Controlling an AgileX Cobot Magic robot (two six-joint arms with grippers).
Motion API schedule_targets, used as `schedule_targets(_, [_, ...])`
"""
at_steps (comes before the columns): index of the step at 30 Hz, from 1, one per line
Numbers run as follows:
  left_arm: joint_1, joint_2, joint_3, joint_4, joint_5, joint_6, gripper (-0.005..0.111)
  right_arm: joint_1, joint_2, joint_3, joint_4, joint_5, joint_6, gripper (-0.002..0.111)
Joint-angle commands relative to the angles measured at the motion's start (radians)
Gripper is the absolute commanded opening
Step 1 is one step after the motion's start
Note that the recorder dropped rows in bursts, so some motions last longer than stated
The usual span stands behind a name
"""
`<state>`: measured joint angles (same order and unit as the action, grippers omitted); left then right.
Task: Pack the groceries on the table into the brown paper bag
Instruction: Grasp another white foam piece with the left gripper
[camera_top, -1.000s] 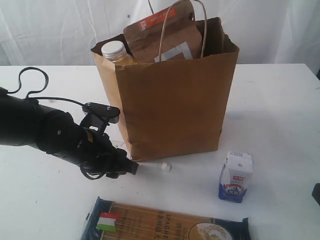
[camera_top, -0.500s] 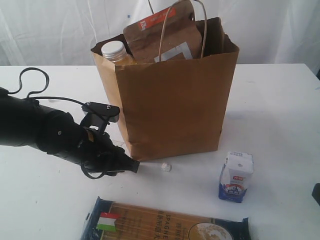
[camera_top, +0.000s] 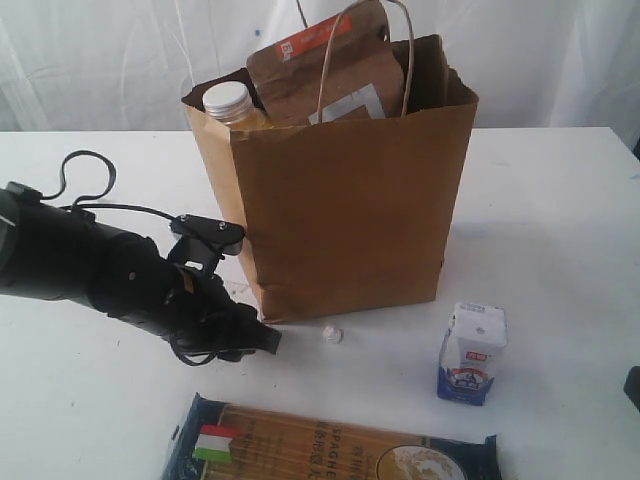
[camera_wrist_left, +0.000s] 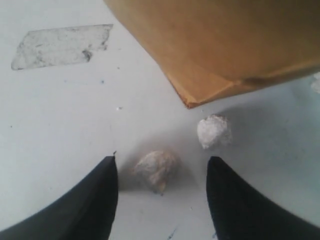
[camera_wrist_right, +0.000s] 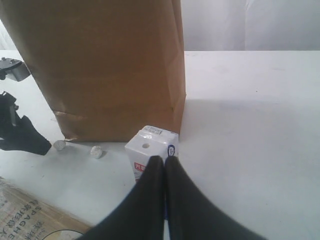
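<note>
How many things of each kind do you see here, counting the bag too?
brown paper bag: 1
brown pouch: 1
yellow bottle: 1
white-blue carton: 1
spaghetti pack: 1
small white lumps: 3
Total: 8

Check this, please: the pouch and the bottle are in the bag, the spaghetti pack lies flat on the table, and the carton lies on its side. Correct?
One thing is wrong: the carton stands upright, as the exterior view shows. The pouch and the bottle are in the bag, and the spaghetti pack lies flat on the table.
</note>
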<state>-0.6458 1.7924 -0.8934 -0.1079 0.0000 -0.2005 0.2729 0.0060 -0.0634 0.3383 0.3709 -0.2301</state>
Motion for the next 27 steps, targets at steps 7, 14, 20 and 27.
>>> schedule_targets(7, [-0.002, 0.012, 0.002, -0.005, 0.079, -0.012, 0.028, -0.004, -0.006, 0.005, 0.001, -0.005, -0.001, 0.0])
schedule_targets(14, [-0.002, -0.002, 0.002, 0.02, 0.152, 0.022, 0.0, -0.004, -0.006, 0.005, 0.001, -0.005, -0.001, 0.0])
schedule_targets(20, [-0.002, -0.104, 0.002, 0.022, 0.265, 0.051, 0.0, -0.004, -0.006, 0.005, 0.001, -0.005, -0.001, 0.0])
schedule_targets(27, [-0.002, -0.332, 0.002, 0.034, 0.373, 0.051, 0.0, -0.004, -0.006, 0.005, 0.001, -0.005, -0.001, 0.0])
